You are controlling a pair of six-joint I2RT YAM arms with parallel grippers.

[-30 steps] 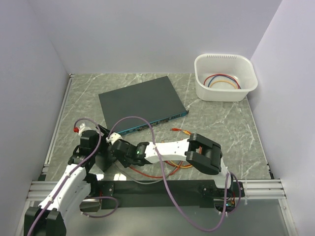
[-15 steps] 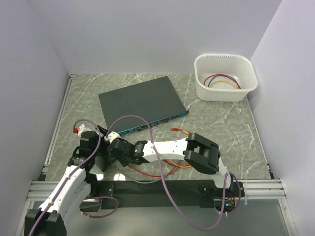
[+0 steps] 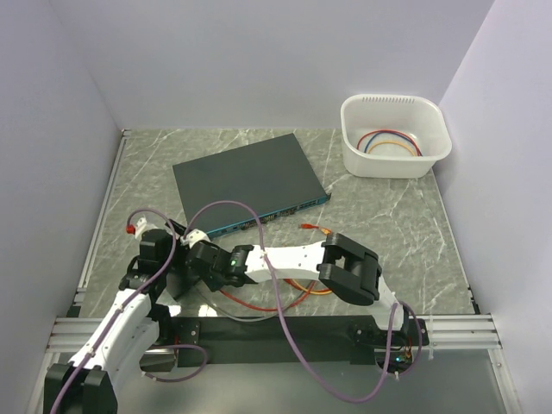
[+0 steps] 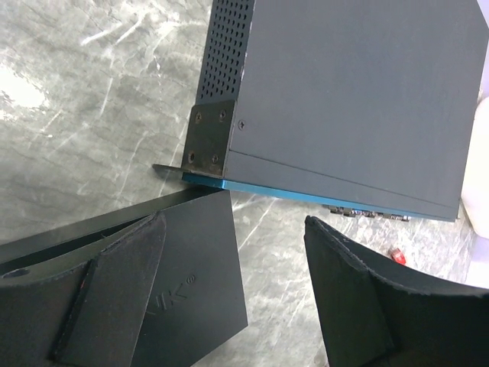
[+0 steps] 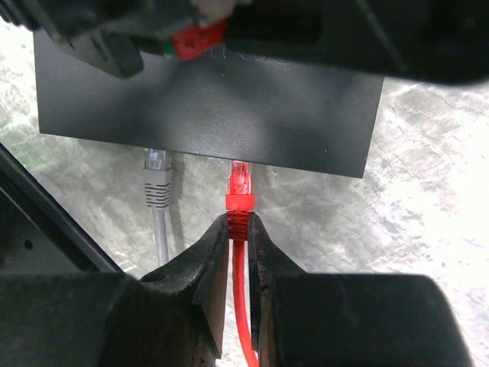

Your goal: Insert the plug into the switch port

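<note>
Right gripper (image 5: 238,223) pinches the thin red cable (image 5: 244,298) just behind its red plug (image 5: 240,182), whose nose meets the small flat black slab (image 5: 214,107), not the large dark grey, teal-fronted switch (image 3: 246,177) beyond. Left gripper (image 4: 235,229) gapes wide, empty. Risk: the cable slipping or kinking under push.

The right arm (image 3: 297,257) and left arm (image 3: 121,321) wear smooth white shells between chunky black joints. A purple cable (image 3: 222,203) loops along each. A small green light (image 3: 235,255) glows near the right wrist. The left fingers (image 4: 114,294) are matte black wedges, perhaps rubber-faced.
</note>
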